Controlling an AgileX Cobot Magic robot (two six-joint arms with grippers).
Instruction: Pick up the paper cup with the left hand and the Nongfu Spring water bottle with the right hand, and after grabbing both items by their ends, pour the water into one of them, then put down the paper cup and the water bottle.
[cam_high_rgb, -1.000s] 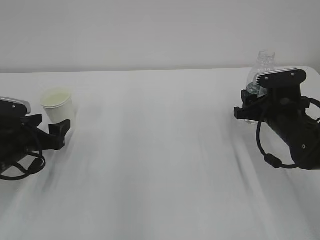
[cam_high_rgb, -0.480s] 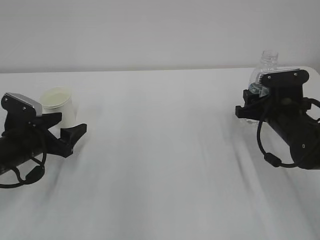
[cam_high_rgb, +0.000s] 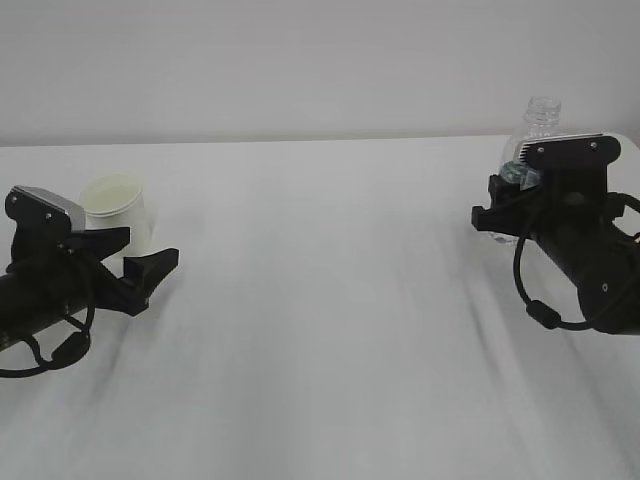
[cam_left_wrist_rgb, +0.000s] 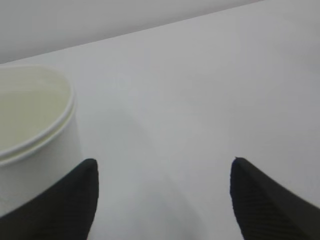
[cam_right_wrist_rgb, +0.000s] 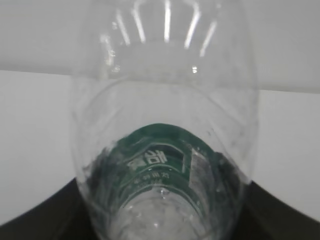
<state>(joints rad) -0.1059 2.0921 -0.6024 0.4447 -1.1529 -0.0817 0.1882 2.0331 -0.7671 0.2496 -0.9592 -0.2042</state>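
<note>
Nearest, ahead of the paper cup (cam_high_rgb: 118, 208): left gripper (cam_high_rgb: 150, 247), spread wide and holding nothing. Sits off-centre to the cup, which stands upright on the table (cam_high_rgb: 320, 330), overlapped by one finger (cam_left_wrist_rgb: 60, 200) in the wrist view and leaving most of the gap bare (so not yet framed for a grasp). Probably calls for a short sideways shift toward the cup before closing, then a squeeze across its vertical axis. Clearly the nearer arm for that job. Plenty of bare tabletop all round the cup, nothing to knock. Far across from the cup and a little farther back: the Nongfu Spring water bottle (cam_high_rgb: 533, 128), upright, neck up and capless, near the table's far edge. Clamped on its lower body, by the look of the wrist view: right gripper (cam_right_wrist_rgb: 162, 212). Well apart from the cup, hence a long carry before any pouring.
</note>
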